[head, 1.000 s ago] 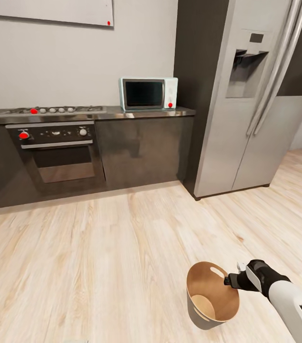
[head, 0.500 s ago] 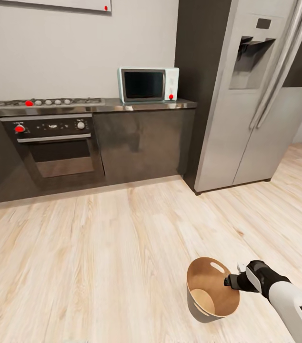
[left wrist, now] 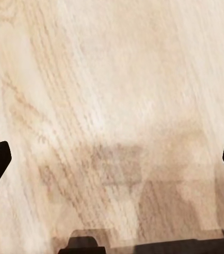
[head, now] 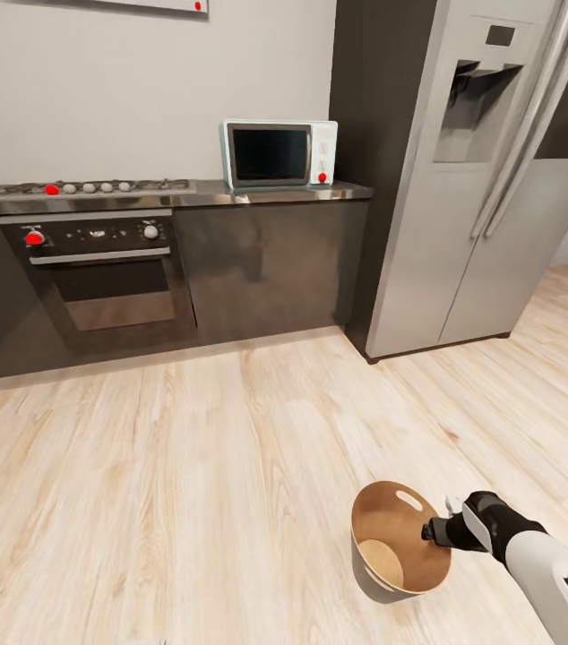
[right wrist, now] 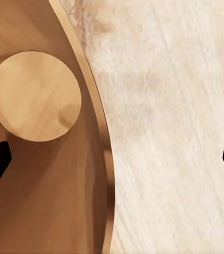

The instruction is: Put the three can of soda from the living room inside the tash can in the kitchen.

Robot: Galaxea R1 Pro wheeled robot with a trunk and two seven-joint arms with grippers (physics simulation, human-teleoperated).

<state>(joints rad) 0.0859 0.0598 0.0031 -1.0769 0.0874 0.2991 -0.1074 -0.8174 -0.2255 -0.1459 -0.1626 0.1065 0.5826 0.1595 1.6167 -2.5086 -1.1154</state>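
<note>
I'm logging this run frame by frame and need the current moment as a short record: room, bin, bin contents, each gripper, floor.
room: kitchen, with oven, microwave on the counter, steel fridge
bin: trash can, not held, upright on the wood floor
bin contents: none seen; bare round bottom shows in the right wrist view
right gripper: at the bin's rim; it holds nothing, fingertips wide apart in the wrist view
left gripper: fingertips spread, nothing between them, over bare floor
soda cans: none in the bin
</note>
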